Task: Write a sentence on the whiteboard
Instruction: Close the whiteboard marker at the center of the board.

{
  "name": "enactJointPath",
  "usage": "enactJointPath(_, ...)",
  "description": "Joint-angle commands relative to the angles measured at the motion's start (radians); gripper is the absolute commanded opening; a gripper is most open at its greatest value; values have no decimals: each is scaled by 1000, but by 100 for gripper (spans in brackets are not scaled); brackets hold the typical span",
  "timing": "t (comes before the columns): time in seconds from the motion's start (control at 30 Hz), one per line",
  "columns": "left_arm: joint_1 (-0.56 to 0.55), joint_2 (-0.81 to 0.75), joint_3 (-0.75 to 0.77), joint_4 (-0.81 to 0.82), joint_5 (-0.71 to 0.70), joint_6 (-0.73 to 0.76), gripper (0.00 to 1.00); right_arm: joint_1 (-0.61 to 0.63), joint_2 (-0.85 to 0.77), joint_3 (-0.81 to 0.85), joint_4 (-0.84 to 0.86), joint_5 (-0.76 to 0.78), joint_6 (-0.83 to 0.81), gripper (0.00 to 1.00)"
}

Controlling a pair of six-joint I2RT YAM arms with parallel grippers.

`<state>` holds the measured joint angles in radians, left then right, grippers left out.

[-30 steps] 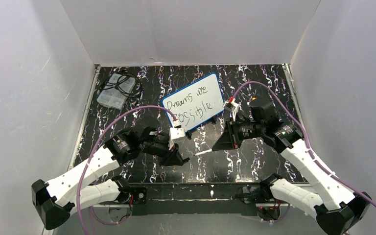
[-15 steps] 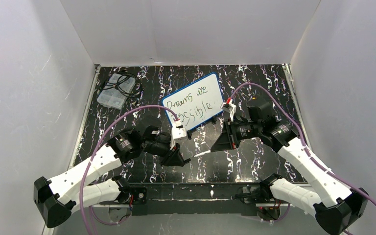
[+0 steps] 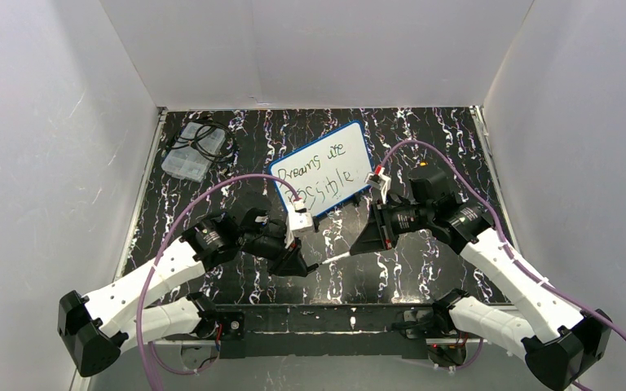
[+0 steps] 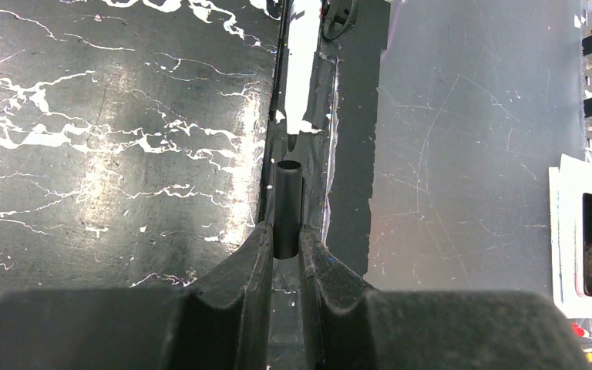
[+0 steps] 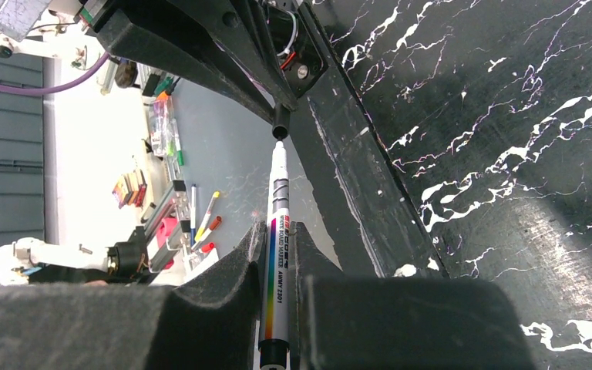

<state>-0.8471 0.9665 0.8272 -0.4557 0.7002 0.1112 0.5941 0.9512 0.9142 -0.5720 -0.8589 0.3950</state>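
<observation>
Top view first: the whiteboard (image 3: 358,151) sits tilted towards the back middle of the bench (image 3: 432,138). The sentence (image 3: 323,173) is on it in two slanted rows and reads as finished to me. A clear box of cables (image 3: 191,151) sits well apart at the back left. Both arms meet near the front edge. The left hand (image 3: 308,265) and right hand (image 3: 355,248) point at each other with the marker (image 3: 338,257) between them, so I'd guess it's capping time.

Left wrist view: the left hand is clamped narrow on a short black cap (image 4: 287,200), open end facing away. It only pinches the lower part of the tube, so a sideways shove could swivel the cap or pop it out. The cap also hangs over the bench top, so a drop would land there.

Right wrist view: the right hand is squeezed tight on the marker barrel, white tip pointing at the cap mouth and just short of it. They look roughly lined up, but I can't tell depth from here. If the tip is off, it catches the rim and smears ink or bends the nib. If the push is too firm, the smooth barrel may slide back through the fingers (image 5: 239,266) and the cap never seats.
</observation>
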Motion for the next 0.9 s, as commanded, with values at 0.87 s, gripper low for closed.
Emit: enactJointPath(0.87, 5, 1, 29, 8, 43, -2, 0, 30, 10, -25, 74, -17, 31, 1)
